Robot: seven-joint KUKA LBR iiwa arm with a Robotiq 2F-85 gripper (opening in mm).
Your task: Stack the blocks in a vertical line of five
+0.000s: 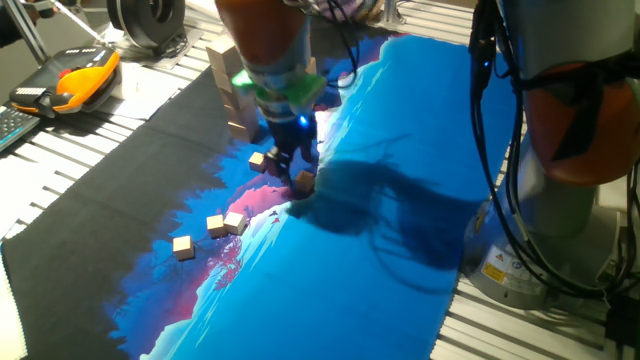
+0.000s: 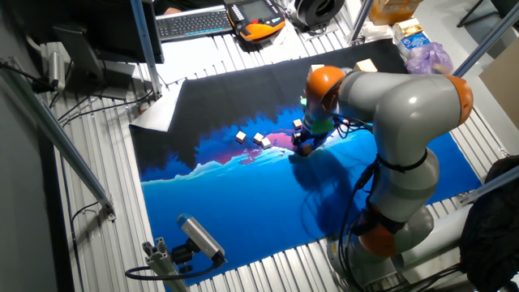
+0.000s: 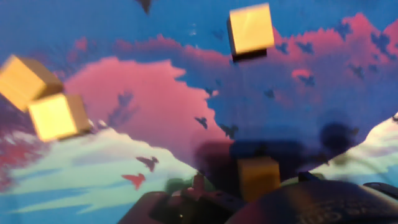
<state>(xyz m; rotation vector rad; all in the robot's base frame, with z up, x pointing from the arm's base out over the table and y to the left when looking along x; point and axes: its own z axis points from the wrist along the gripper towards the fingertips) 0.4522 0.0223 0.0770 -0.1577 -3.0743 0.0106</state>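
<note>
over mat (image 1: 400, 150), arm bent down, gripper (image 1: 297, 172) low at block (image 1: 304, 181).

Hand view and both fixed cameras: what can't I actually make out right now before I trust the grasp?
- Gripper: whether it is closed on the block under it. In one fixed view the fingers are dark and small; in the hand view the block sits in shadow, blurred.
- Same contact in the other fixed view: the arm's wrist covers it.
- Tall wooden towers: partly behind the arm.
</note>
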